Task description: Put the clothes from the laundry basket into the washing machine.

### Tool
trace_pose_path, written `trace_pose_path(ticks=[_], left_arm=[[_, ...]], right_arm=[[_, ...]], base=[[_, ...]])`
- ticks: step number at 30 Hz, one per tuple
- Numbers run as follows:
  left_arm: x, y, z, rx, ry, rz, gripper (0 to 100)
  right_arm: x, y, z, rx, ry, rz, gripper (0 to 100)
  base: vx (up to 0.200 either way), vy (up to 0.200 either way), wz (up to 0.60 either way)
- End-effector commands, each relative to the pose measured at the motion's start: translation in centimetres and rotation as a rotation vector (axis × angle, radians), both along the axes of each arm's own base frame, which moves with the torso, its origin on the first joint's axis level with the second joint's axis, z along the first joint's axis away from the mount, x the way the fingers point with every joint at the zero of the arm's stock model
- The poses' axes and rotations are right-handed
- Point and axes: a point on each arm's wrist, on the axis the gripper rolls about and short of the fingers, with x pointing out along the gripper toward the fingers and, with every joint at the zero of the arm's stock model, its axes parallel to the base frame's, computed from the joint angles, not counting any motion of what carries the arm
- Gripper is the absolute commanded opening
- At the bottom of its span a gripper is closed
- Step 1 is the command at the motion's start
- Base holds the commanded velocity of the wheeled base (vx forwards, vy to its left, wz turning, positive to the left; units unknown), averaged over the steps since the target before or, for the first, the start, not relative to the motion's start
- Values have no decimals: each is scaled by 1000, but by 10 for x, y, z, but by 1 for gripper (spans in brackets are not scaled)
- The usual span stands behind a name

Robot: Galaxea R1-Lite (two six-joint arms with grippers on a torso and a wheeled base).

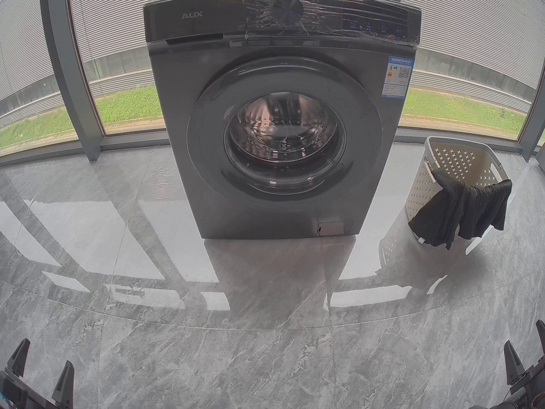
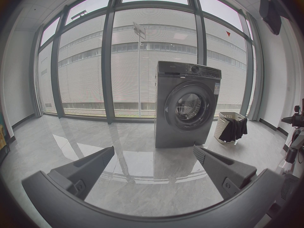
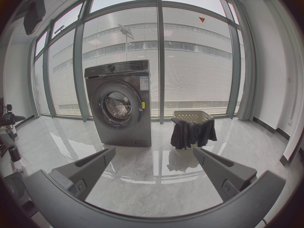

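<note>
When seen from the head, washer (image 1: 282,115): stood on the grey floor (image 1: 227,325) before the windows (image 1: 119,58), round front turned toward the robot, steel drum visible in it.
Head, basket (image 1: 454,160): white, set on the floor just beside the washer, on the right.
Head, clothes (image 1: 462,211): dark, draped over the basket's near rim and hung down its outer wall.
Head, left claw (image 1: 44,364): held low over the floor, well apart from the washer; fingers spread, nothing held.
Head, right claw (image 1: 525,342): held low on the right, well apart from the basket; fingers spread, nothing held.
Left wrist, left claw (image 2: 153,148): fingers spread wide, nothing gripped.
Left wrist, washer (image 2: 186,105): seen well ahead, the basket (image 2: 226,116) beside it, the clothes (image 2: 234,130) hung on its rim.
Right wrist, right claw (image 3: 154,148): fingers spread wide, nothing gripped.
Right wrist, clothes (image 3: 193,132): draped over the front of the basket (image 3: 191,114), which is set beside the washer (image 3: 118,105).
</note>
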Motion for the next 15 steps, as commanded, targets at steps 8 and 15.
trace_pose_path(ticks=[8,15], left_arm=[[0,0,-5,4,1,1,100],[0,0,-5,7,3,1,100]], right_arm=[[1,0,-5,0,8,3,100],[1,0,-5,0,8,3,100]], base=[[200,0,0],[0,0,0]])
